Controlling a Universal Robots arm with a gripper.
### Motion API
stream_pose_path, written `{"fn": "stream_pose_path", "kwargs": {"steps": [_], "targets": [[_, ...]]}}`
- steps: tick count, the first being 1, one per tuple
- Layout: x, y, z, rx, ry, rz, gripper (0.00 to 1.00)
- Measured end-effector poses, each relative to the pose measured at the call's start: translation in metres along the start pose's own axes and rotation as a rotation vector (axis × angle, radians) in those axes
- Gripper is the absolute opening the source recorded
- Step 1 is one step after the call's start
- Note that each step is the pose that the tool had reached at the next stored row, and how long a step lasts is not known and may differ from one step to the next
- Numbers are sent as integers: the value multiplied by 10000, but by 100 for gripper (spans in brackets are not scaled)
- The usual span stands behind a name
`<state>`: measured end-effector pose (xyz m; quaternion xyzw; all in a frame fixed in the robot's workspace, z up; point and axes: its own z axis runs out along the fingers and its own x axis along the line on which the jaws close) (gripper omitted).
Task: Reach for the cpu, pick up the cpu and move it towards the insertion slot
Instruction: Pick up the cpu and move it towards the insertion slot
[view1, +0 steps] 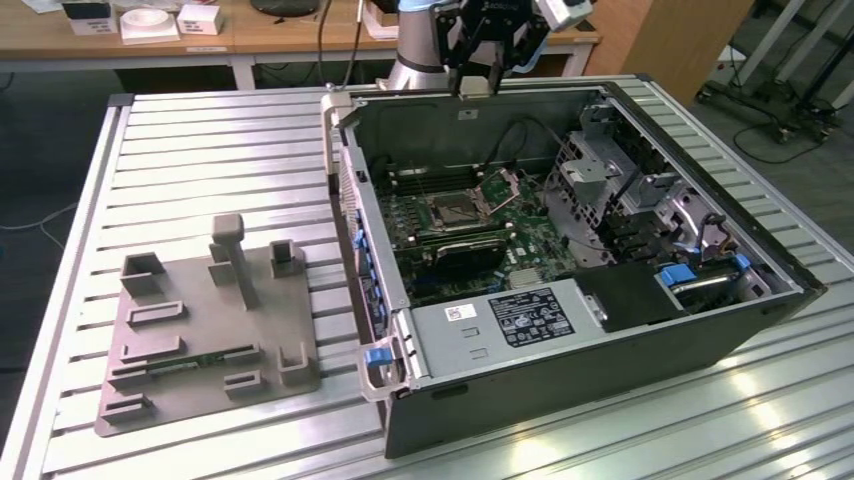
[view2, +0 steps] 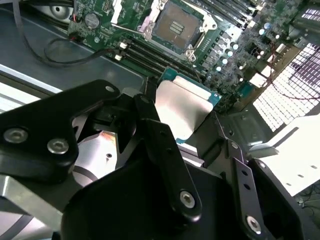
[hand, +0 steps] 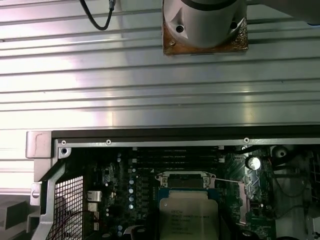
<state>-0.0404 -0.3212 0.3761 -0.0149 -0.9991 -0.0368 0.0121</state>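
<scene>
One cpu in gripper

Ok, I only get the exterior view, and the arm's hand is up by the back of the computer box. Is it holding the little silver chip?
Observer: Yes. In the second wrist view the gripper has the cpu pinched between its black fingers.
Operator: Is the hole it goes in open?
Observer: In that same view the insertion slot shows a bare dark centre with nothing sitting in it.
Operator: Is the chip on it?
Observer: No. In the first wrist view the cpu lines up in front of the slot's silver frame, but I cannot tell how far above it.
</scene>
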Motion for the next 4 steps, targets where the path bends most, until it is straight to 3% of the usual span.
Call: {"fn": "stream_pose_path", "kwargs": {"steps": [2, 4], "targets": [[0, 0, 0, -97, 3, -3, 54], [0, 0, 0, -104, 3, -3, 54]]}}
